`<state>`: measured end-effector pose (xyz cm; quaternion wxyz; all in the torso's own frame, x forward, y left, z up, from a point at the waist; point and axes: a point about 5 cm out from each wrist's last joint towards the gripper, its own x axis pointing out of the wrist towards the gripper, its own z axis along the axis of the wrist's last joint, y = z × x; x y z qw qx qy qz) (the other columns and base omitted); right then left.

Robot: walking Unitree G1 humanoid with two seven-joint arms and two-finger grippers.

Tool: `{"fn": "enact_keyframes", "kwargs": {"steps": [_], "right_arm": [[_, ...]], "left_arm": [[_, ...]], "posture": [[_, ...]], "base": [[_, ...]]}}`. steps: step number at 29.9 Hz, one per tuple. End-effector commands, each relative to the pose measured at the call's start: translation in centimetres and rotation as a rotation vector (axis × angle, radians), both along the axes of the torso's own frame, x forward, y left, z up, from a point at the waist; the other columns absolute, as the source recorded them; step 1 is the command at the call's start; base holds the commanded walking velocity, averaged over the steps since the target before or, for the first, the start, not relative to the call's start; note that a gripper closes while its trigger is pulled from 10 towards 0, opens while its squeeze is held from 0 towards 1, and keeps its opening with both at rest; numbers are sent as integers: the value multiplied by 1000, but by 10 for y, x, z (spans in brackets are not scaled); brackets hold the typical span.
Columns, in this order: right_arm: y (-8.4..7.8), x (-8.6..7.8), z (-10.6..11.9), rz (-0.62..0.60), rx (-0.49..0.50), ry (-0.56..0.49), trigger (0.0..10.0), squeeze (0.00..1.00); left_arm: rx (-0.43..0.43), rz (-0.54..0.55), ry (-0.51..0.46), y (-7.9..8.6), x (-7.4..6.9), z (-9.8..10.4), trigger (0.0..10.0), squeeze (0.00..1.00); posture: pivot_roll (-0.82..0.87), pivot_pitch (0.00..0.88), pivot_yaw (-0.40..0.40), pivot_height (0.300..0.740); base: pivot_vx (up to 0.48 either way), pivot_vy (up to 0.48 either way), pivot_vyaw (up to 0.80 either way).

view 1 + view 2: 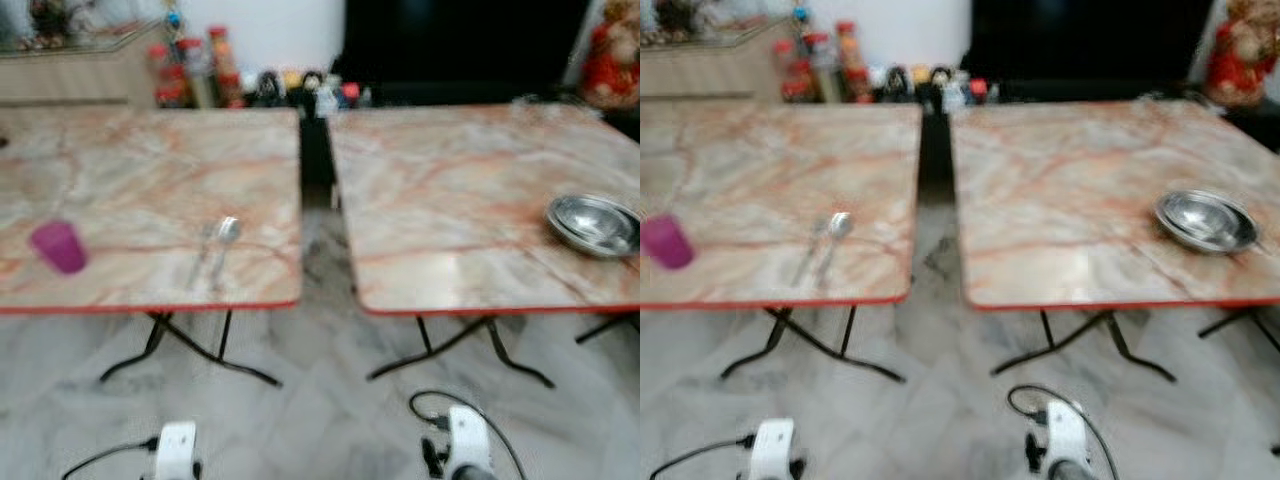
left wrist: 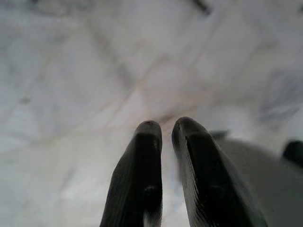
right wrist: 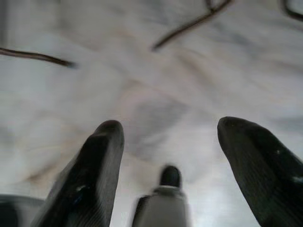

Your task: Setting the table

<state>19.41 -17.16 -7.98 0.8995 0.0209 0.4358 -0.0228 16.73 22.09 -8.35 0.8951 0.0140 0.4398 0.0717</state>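
Standing side by side: two tables [image 1: 150, 160], one cup [image 1: 58, 246], two bowls [image 1: 592, 224].

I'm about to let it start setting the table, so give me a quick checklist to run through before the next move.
1. Left gripper empty, fingers nearly together: ok.
2. Right gripper empty, open over the floor: ok.
3. Purple cup upright on the left table: ok.
4. Spoon lying free near that table's front edge: ok.
5. Steel bowls on the right table: ok.
6. Within reach of either table: cannot tell, view blurred.
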Motion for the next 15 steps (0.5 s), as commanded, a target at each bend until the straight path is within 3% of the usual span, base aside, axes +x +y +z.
{"fn": "enact_keyframes", "kwargs": {"steps": [1,15], "right_arm": [[-13,0,2,-16,-29,-5,10000,0],[-13,0,2,-9,-33,-7,10000,0]], "left_arm": [[-13,-9,-25,-7,8,2,10000,0],[-11,-22,-20,-8,8,2,10000,0]], "posture": [[24,0,-10,714],[20,0,-5,714]], "base": [[0,480,0],[0,480,0]]}}
